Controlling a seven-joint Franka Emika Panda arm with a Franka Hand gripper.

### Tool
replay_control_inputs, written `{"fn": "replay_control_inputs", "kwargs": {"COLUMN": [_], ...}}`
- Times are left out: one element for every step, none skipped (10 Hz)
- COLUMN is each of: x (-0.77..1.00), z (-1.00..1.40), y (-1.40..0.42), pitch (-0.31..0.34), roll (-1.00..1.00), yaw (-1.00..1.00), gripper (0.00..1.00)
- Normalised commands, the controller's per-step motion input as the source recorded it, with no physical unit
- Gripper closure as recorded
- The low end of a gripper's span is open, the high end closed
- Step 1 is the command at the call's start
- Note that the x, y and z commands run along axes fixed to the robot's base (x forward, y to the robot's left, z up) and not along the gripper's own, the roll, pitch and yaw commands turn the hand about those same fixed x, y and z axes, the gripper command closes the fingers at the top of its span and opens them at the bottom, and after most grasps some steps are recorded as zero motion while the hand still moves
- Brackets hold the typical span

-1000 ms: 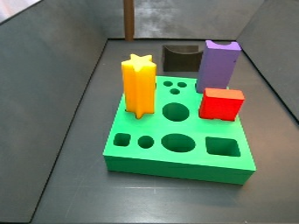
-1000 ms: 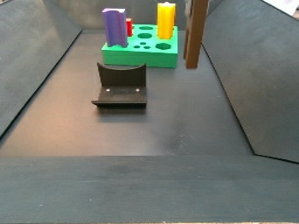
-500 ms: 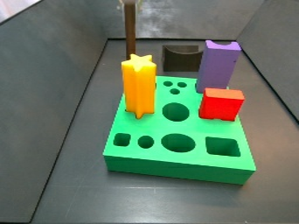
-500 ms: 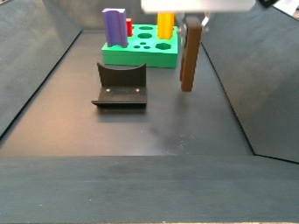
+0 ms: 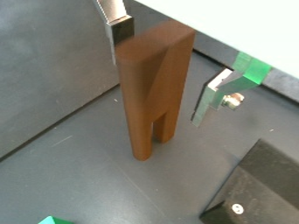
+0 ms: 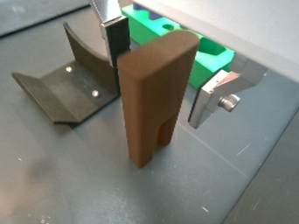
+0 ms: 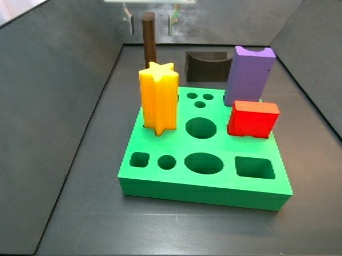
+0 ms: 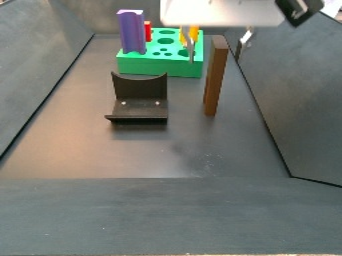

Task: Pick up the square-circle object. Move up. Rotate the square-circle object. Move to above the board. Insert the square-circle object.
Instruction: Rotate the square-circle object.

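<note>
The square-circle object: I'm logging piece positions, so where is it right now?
The square-circle object stands upright on the floor between the gripper fingers, beside the fixture, short of the board.

In a side view the gripper [image 7: 150, 12] is cut off by the upper edge, and the lower end of the square-circle object [image 7: 148, 42] is hidden behind the yellow star [image 7: 159, 98], so its contact with the floor cannot be told there. In both wrist views the silver fingers [image 5: 115, 24] run out of the picture at their upper ends, the board [image 6: 176, 35] shows only in part, and whether the pads touch the block's sides is unclear. The fixture [image 5: 260, 194] is cropped by the picture's corner in a wrist view, and the red block [image 8: 185, 34] is mostly hidden behind the purple block in a side view.
</note>
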Motion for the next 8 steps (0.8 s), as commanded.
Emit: {"fn": "replay_control_inputs", "kwargs": {"x": [-0.02,-0.02,-0.02,-0.01,0.00,0.00,0.02,0.03], "z": [1.00,0.97,0.80,0.55,0.42,0.00,-0.09,-0.08], "y": [0.00,0.00,0.00,0.01,0.01,0.08,0.08,0.07], "pitch": [-0.005,0.016,0.027,0.045,0.054,0.012,0.012,0.010], "roll": [0.01,0.01,0.01,0.01,0.01,0.00,0.00,0.00], "yaw": [-0.02,-0.02,-0.02,-0.02,-0.02,-1.00,-1.00,-1.00], "gripper": [0.00,0.00,0.00,0.00,0.00,0.00,0.00,0.00]}}
